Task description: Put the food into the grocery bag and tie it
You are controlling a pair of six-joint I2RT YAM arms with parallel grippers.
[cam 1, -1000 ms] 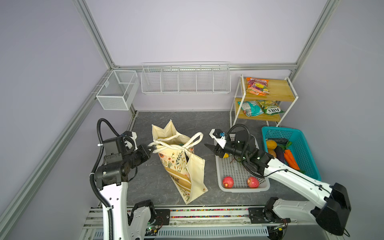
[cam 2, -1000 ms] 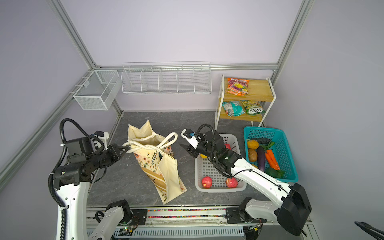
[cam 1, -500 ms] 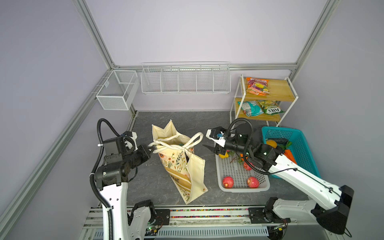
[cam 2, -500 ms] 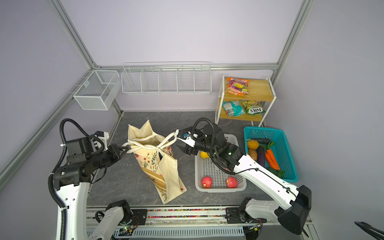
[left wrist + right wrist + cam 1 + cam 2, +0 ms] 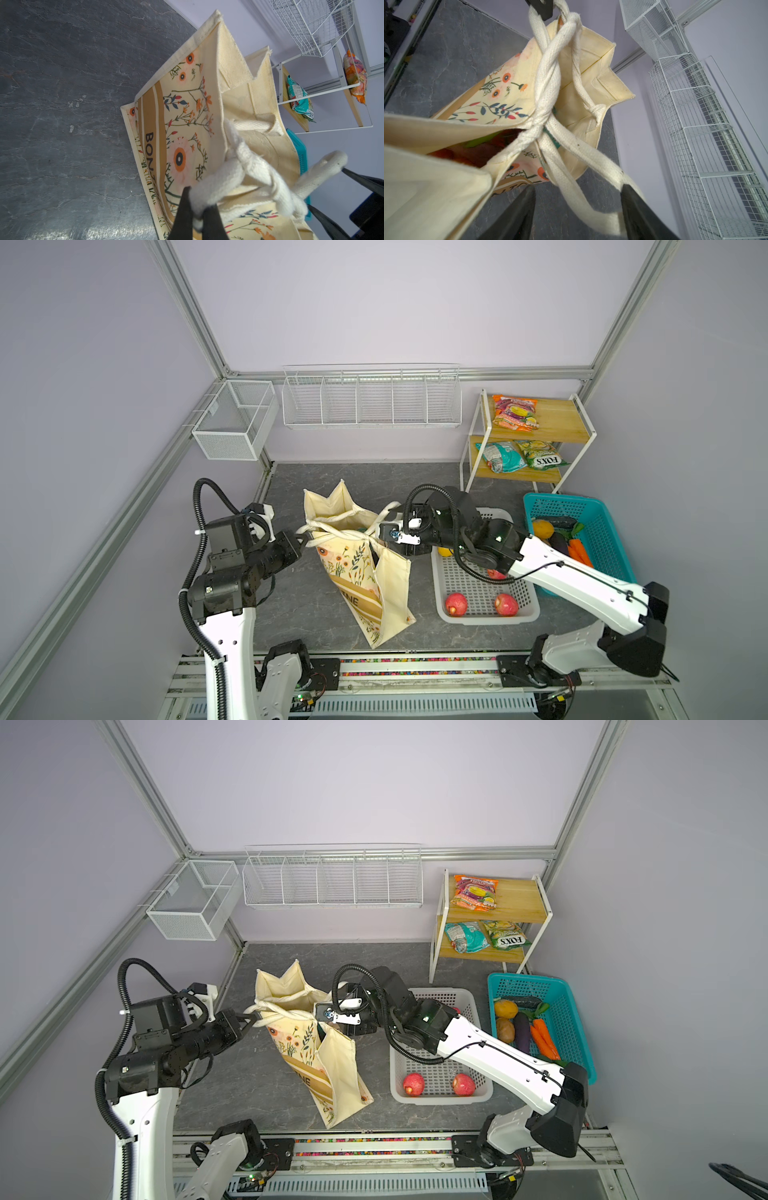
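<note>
The grocery bag [image 5: 360, 572] stands near the middle of the dark stone-look surface [image 5: 316, 614], leaning, with its foot toward the front edge and its mouth gaping. Its cream strap handles [image 5: 548, 83] are twisted round one another above the mouth (whether that makes a finished knot I cannot tell). Some food [image 5: 473, 149] shows inside as blurred orange, red and green shapes.

The left hand [image 5: 198, 200] is clamped on the strap handles at the bag's left side, the webbing pinched between its black fingers. The right hand [image 5: 577, 209] sits at the right side of the mouth with its jaws wide. A strap loop lies between them and touches one finger [image 5: 633, 203].

Just right of the bag, a white basket [image 5: 486, 618] holds two red apples [image 5: 456, 603]. A teal basket [image 5: 557, 502] at the right edge holds carrots [image 5: 579, 551] and other produce. A small shelf [image 5: 561, 423] in the far right corner carries snack packets [image 5: 514, 412]. The walls are lilac, with white wire racks [image 5: 370, 400] on the back one.
</note>
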